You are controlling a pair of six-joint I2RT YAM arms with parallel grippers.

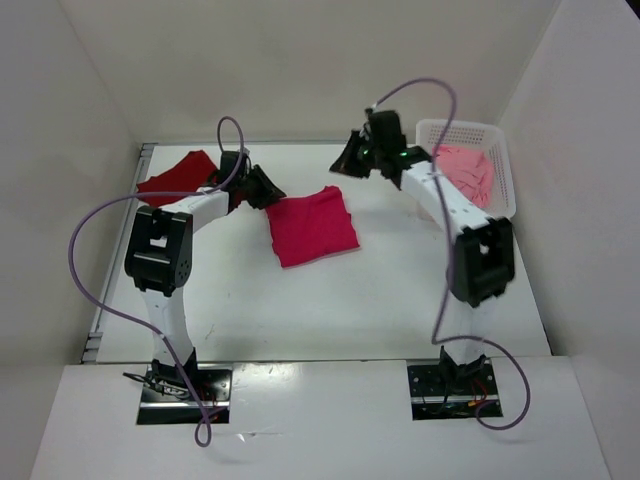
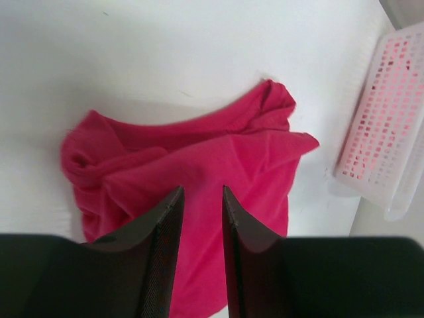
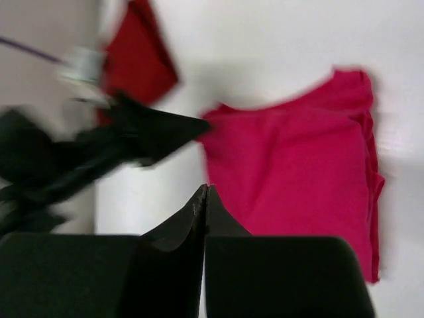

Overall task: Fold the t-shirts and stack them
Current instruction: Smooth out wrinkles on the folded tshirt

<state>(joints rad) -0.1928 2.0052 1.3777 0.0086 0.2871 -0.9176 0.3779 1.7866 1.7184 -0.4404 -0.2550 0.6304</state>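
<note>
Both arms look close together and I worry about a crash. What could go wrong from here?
1. The left gripper and right gripper both hang near the crimson t-shirt. The right wrist view is blurred and shows the left gripper close ahead, so the two may collide.
2. One side of the shirt lies bunched in the left wrist view, so a pinch there could pull the fold apart.
</note>
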